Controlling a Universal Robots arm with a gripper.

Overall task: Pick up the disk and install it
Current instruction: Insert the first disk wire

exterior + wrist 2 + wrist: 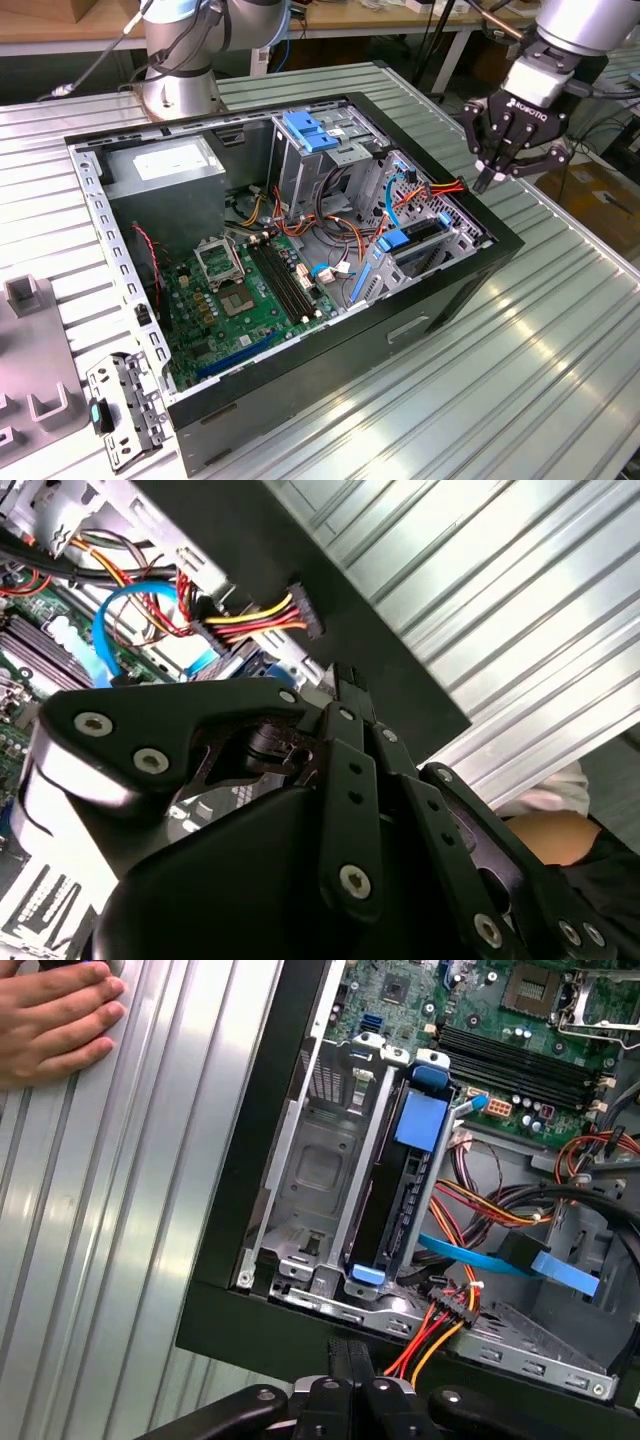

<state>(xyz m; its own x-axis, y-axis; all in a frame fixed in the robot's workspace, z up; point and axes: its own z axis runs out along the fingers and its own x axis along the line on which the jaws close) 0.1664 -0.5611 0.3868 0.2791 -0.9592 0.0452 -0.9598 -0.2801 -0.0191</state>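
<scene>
The disk [415, 240] stands on edge in a slot of the drive cage [440, 235], right of centre in the exterior view, with its blue frame facing up. The gripper [492, 172] hangs above and to the exterior view's right of it, over the case rim [500, 240]. Its fingers are drawn together on nothing and are clear of the disk. The orange and yellow power cable [450, 1325] loops between the two, so a descent could snag it. A person's hand [50, 1020] on the table is a further hazard.

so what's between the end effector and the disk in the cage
In the first wrist view, the case's black wall and the cage's metal rim separate the end effector from the disk.
</scene>
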